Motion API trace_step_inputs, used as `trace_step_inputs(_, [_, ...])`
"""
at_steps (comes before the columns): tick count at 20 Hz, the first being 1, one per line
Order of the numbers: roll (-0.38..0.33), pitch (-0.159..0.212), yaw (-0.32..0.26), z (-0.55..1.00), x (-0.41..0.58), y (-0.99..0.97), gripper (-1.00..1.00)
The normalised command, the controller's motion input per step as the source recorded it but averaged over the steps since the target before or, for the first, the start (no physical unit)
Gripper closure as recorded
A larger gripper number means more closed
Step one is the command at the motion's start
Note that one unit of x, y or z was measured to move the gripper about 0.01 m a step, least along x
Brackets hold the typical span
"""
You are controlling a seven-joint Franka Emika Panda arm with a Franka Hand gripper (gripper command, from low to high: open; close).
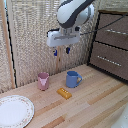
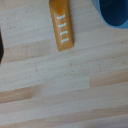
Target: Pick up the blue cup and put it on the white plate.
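The blue cup (image 1: 73, 79) stands upright on the wooden table, its handle turned toward the exterior view's right. My gripper (image 1: 61, 51) hangs well above the table, up and a little to the exterior view's left of the cup, with nothing between its fingers; the jaws look open. The white plate (image 1: 15, 111) lies flat at the exterior view's lower left corner. In the wrist view only a blue curved edge of the cup (image 2: 116, 12) shows at the frame's corner; the fingers do not show clearly there.
A pink cup (image 1: 43, 81) stands to the exterior view's left of the blue cup. A small orange block (image 1: 63, 93) (image 2: 62, 25) lies in front of the two cups. A brown drawer cabinet (image 1: 111, 45) stands at the exterior view's right, with a woven screen behind.
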Motion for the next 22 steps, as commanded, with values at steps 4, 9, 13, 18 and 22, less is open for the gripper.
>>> trace_step_inputs(4, [0.06,0.08,0.071,-0.07,0.214,-0.69,-1.0])
trace_step_inputs(9, [0.076,0.098,0.097,-0.11,0.24,-0.78,-1.0])
trace_step_inputs(13, [0.06,0.097,0.1,-0.14,0.178,-0.69,-1.0])
trace_step_inputs(18, [0.013,0.089,0.055,-0.22,0.122,-0.48,-1.0])
trace_step_inputs(22, [0.0,0.041,-0.047,-0.3,0.126,-0.34,-1.0])
